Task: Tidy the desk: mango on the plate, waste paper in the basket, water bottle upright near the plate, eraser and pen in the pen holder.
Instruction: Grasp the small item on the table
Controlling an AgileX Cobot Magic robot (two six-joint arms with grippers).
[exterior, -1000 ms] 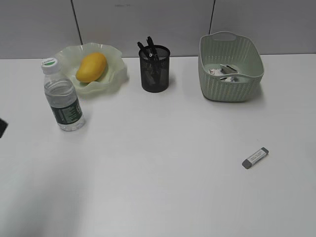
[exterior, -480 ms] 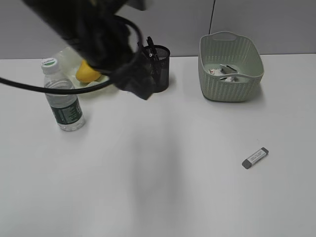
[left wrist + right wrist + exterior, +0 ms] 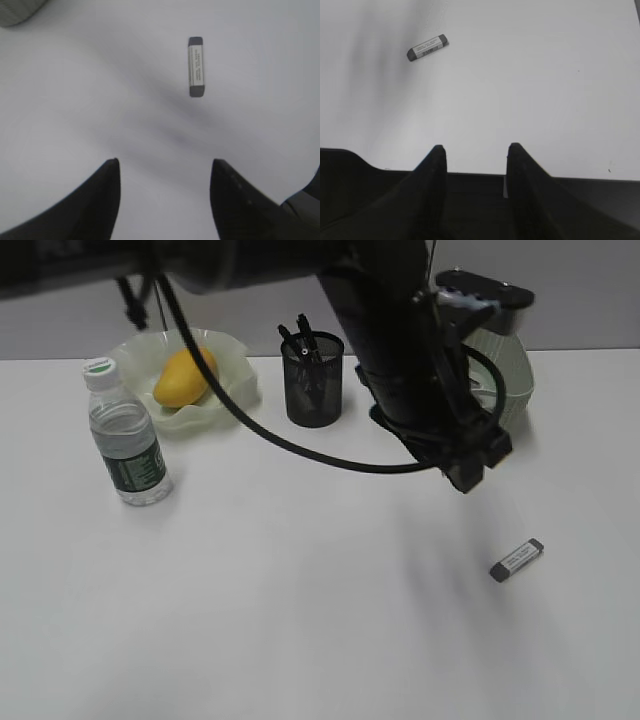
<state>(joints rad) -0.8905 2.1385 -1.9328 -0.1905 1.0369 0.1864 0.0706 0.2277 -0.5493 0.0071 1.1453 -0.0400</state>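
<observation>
The grey eraser point(image 3: 517, 559) lies flat on the white desk point(image 3: 300, 600) at the right. My left arm reaches across from the upper left, and its gripper point(image 3: 470, 478) hangs above the desk just up-left of the eraser. In the left wrist view the eraser point(image 3: 196, 66) lies ahead of the open, empty gripper point(image 3: 165, 162). The mango point(image 3: 183, 377) rests on the plate point(image 3: 235, 380). The water bottle point(image 3: 127, 435) stands upright in front of the plate. Pens point(image 3: 300, 340) stick out of the pen holder point(image 3: 314, 380). The arm hides most of the basket point(image 3: 512, 375) and the waste paper. My right gripper point(image 3: 475, 146) is open and empty, far from the eraser point(image 3: 427, 47).
A dark cable point(image 3: 290, 445) loops down from the left arm in front of the pen holder. A black edge point(image 3: 380, 200) runs under the right gripper in its wrist view. A corner of the basket point(image 3: 20, 7) shows at the top left of the left wrist view.
My left arm has swung in from the left edge, past the plate and pen holder, to the right side near the eraser. Nothing on the desk has moved.
</observation>
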